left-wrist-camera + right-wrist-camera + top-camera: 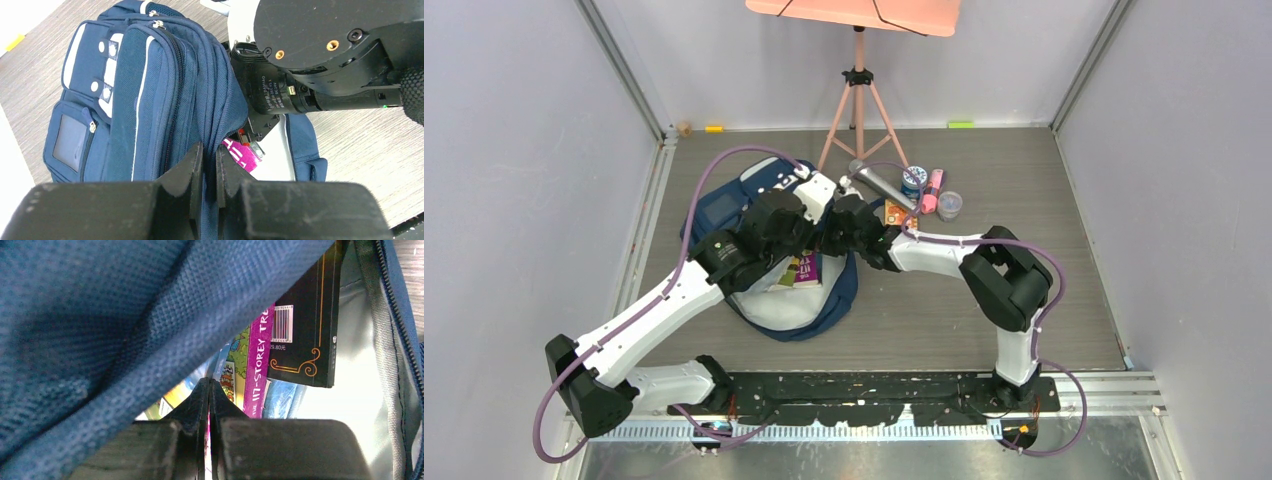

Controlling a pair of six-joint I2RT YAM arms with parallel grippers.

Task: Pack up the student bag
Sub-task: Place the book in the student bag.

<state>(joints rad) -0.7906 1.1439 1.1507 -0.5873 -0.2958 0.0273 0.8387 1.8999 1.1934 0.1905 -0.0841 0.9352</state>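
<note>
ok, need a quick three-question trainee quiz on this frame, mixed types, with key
1. True or false: the left gripper is pinching the fabric of the student bag.
2. Where are the right gripper fingertips? A) in the front pocket B) inside the open bag, by the books C) outside the bag entirely
3. Fill in: the book with the barcode has a ____ cover.
Key: 1 true; 2 B; 3 black.
</note>
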